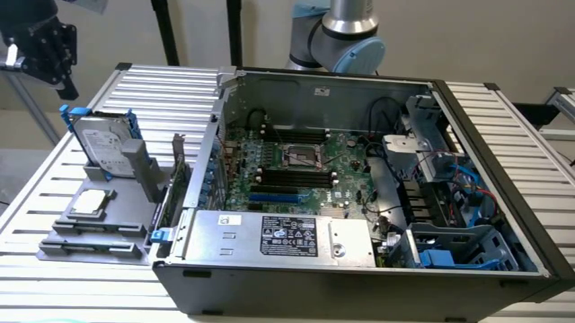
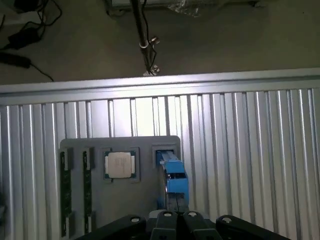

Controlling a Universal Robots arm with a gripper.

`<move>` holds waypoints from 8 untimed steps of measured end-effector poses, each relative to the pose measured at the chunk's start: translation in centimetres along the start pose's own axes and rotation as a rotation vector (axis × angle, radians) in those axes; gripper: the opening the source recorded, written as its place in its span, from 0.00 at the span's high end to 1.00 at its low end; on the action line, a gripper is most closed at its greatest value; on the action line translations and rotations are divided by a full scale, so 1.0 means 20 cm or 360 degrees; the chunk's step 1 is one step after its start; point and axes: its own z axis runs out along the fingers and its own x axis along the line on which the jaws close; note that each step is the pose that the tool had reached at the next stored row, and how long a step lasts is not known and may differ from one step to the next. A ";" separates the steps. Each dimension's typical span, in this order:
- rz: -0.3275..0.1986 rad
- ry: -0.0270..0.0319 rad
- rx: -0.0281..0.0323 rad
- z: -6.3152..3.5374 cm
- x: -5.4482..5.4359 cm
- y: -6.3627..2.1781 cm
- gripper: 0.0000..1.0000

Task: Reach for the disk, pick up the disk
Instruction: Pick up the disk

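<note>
A ribbed metal surface [image 1: 503, 134] carries everything here. Nearest in the exterior view lies an open computer case [image 1: 359, 282], with a silver labelled box [image 1: 279, 235] along its front edge. To the exterior view's left of the case sits a grey tray [image 1: 99, 232], with a small square chip [image 1: 90, 202] lying flat in a recess. At the tray's far end the disk [image 1: 101, 145] stands upright on its edge in a slot, framed by its blue carrier [image 1: 67, 118] and close to the case wall. Farther back and well above it hang the fingers [image 2: 171, 225], pressed together and holding nothing. The wrist view looks straight down past them onto the disk's thin blue top edge. The likely trouble is that closed fingers coming down would strike that edge instead of straddling it, jarring or tilting the disk in its slot. A slight sideways error could also catch the grey upright [image 1: 144, 165] beside it or nudge the loose chip. A grip on the plastic carrier alone may slip.
</note>
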 end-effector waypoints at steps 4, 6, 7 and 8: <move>0.0001 -0.00201 -0.00009 0.000 0.00 0.000 0.89; 0.0001 -0.00206 -0.00008 0.000 0.00 0.000 0.89; 0.0001 -0.00206 -0.00008 0.000 0.00 0.000 0.89; 0.0001 -0.00206 -0.00009 0.000 0.00 0.000 0.89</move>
